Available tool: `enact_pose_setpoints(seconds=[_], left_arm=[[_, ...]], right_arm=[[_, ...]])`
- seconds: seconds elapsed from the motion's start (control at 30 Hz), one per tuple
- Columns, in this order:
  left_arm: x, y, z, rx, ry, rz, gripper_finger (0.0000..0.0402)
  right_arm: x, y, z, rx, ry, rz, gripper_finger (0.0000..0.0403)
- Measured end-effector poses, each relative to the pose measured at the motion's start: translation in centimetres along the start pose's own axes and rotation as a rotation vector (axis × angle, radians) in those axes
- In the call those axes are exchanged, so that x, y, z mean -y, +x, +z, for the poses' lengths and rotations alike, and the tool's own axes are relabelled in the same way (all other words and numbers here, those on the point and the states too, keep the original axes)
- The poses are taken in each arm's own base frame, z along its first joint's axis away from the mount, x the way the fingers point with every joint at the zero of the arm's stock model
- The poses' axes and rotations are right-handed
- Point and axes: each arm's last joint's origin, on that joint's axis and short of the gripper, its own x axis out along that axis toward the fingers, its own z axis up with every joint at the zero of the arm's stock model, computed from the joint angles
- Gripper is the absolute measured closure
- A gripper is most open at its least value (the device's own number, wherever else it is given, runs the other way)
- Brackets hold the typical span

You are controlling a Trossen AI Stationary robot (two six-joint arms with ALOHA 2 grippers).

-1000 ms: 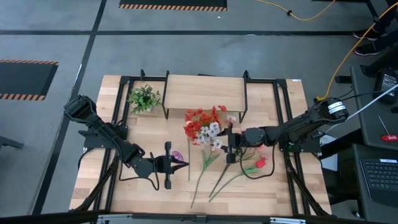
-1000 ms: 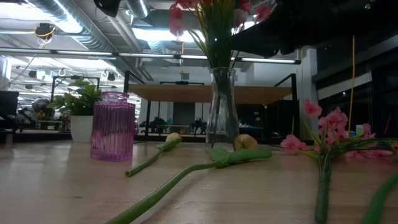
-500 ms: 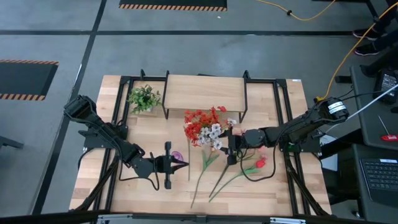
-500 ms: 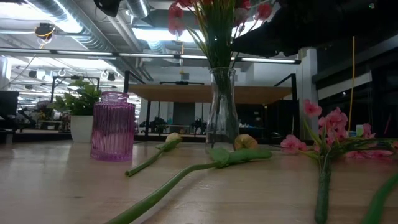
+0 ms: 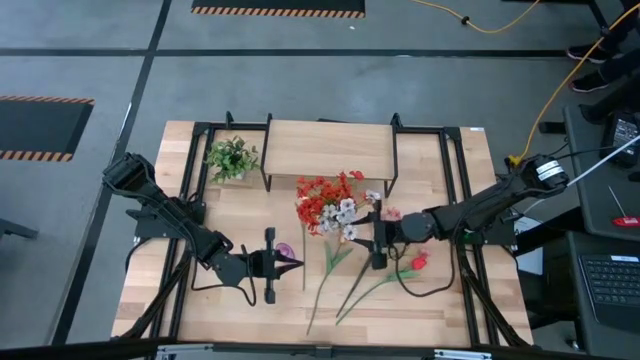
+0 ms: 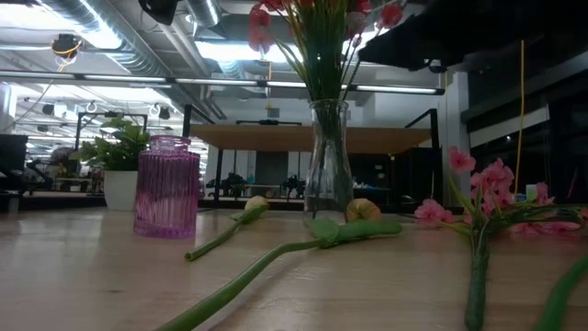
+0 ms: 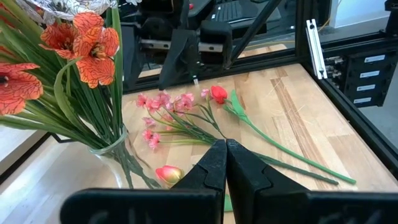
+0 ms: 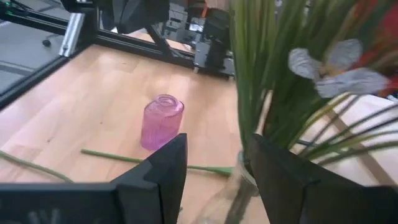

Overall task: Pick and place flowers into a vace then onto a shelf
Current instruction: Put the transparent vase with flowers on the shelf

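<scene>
My right gripper (image 5: 377, 243) has backed off the vase (image 6: 328, 161) of flowers (image 5: 328, 205) — jaws apart, empty — so that stem is in; left gripper (image 5: 291, 264) waits closed by the purple jar (image 6: 167, 187), more stems (image 5: 345, 285) on the table.

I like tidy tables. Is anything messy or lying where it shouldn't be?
Yes. Several loose flowers lie flat on the table in front of the clear glass vase, whose bunch stands upright. The pink vase stands empty.
</scene>
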Motion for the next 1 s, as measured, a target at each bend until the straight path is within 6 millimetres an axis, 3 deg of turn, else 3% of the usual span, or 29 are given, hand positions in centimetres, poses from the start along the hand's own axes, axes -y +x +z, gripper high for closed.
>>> enact_pose_setpoints(seconds=[0.27,0.43,1.0], left_arm=[[0.0,0.0,0.0,0.0,0.0,0.0,0.0396],[0.0,0.0,0.0,0.0,0.0,0.0,0.0396],[0.0,0.0,0.0,0.0,0.0,0.0,0.0396]], right_arm=[[-0.5,-1.7,0.2,-0.07,0.075,0.006,0.0228],[-0.5,-2.0,-1.0,-0.106,0.133,0.002,0.0228],[0.2,-3.7,-4.7,0.086,0.189,-0.016,0.0228]])
